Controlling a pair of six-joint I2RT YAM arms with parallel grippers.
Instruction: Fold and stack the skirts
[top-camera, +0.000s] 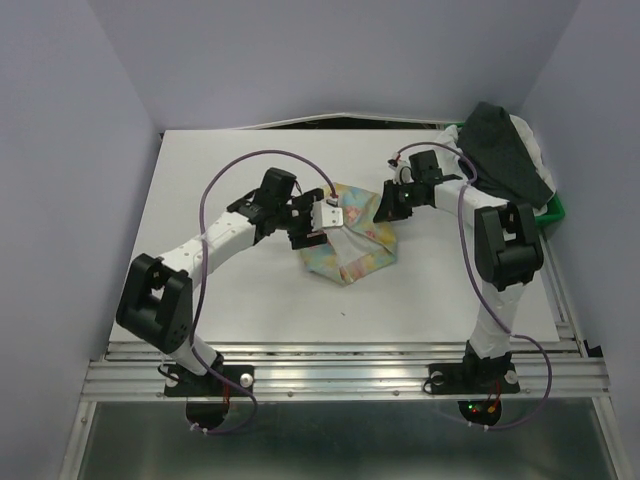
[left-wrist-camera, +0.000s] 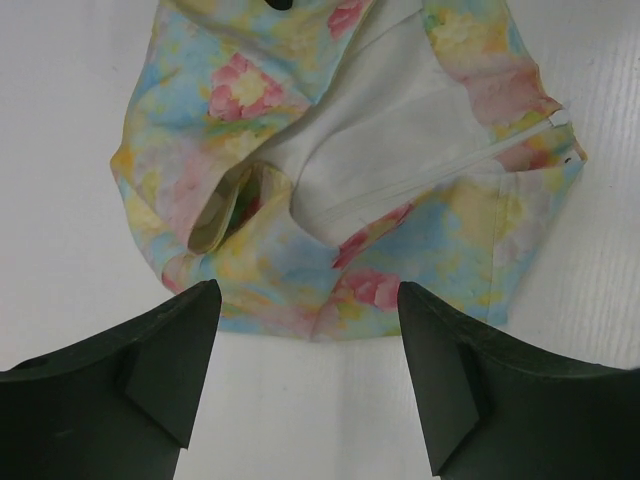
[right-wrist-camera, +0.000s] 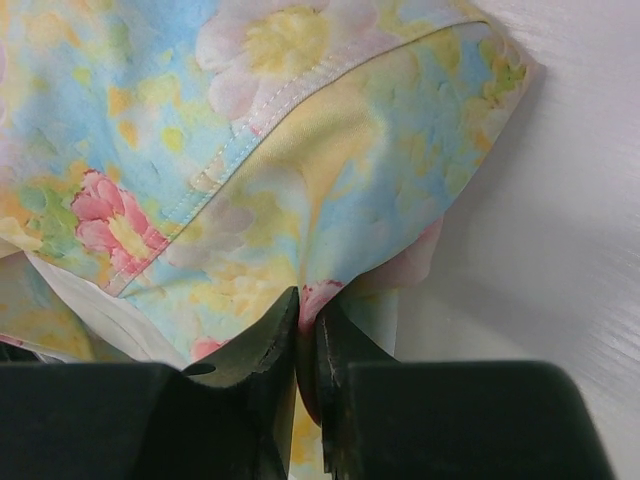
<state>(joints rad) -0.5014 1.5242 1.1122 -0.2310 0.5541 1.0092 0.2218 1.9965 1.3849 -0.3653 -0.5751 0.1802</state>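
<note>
The task looks to be in its early part. Only the floral skirt (top-camera: 350, 250) is in work. It lies on the table (top-camera: 220, 180) between the two grippers as a rumpled, partly folded heap, with its white lining turned out on the side toward the left arm. It is not yet a neat flat fold. The dark skirt (top-camera: 505, 150) and the white skirt (top-camera: 528, 135) are piled together well behind and outward of the right gripper (right-wrist-camera: 308, 305), over the tray (top-camera: 556, 210). Both seem unfolded, and no stack has been started. So what remains, by this judgement, is to finish the floral one, fold the other two and stack all three.

The right gripper has its jaws almost together, with only a thin slit between them. A pinch of the floral skirt's edge runs into this slit, so it appears to hold the cloth, lifted a little just ahead of it.

The left gripper (left-wrist-camera: 308, 298) stands wide open and holds nothing. Its fingertips (left-wrist-camera: 170, 360) are above the skirt, reaching over its near edge, apparently not touching.
</note>
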